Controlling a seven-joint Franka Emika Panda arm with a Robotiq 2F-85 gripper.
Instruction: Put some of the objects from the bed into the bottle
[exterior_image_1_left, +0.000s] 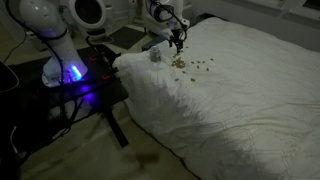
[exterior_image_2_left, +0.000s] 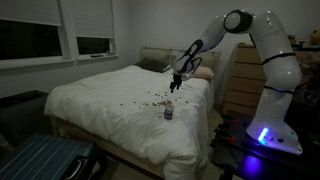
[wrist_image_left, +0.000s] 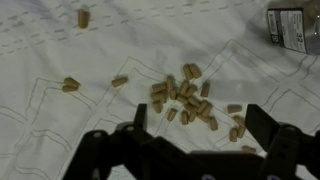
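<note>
The bed (exterior_image_1_left: 250, 100) (exterior_image_2_left: 100, 105) has a wrinkled white duvet. Small olive-brown pellet objects (wrist_image_left: 185, 98) lie on it in a loose pile, with strays (wrist_image_left: 70, 85) to the left; they show as dark specks in both exterior views (exterior_image_1_left: 195, 66) (exterior_image_2_left: 150, 100). The bottle (exterior_image_1_left: 155, 56) (exterior_image_2_left: 168, 113) (wrist_image_left: 290, 25) stands on the duvet near the pile. My gripper (exterior_image_1_left: 177, 40) (exterior_image_2_left: 176, 86) (wrist_image_left: 200, 125) hangs above the pellets, open, with nothing held. Its dark fingers (wrist_image_left: 262, 128) frame the near edge of the pile.
The white robot base (exterior_image_1_left: 60, 60) (exterior_image_2_left: 272, 120) with a blue light stands on a dark side table (exterior_image_1_left: 95, 85) beside the bed. A wooden dresser (exterior_image_2_left: 240, 80) stands behind the base. Pillows (exterior_image_2_left: 155, 60) lie at the head. A blue case (exterior_image_2_left: 45, 160) is on the floor.
</note>
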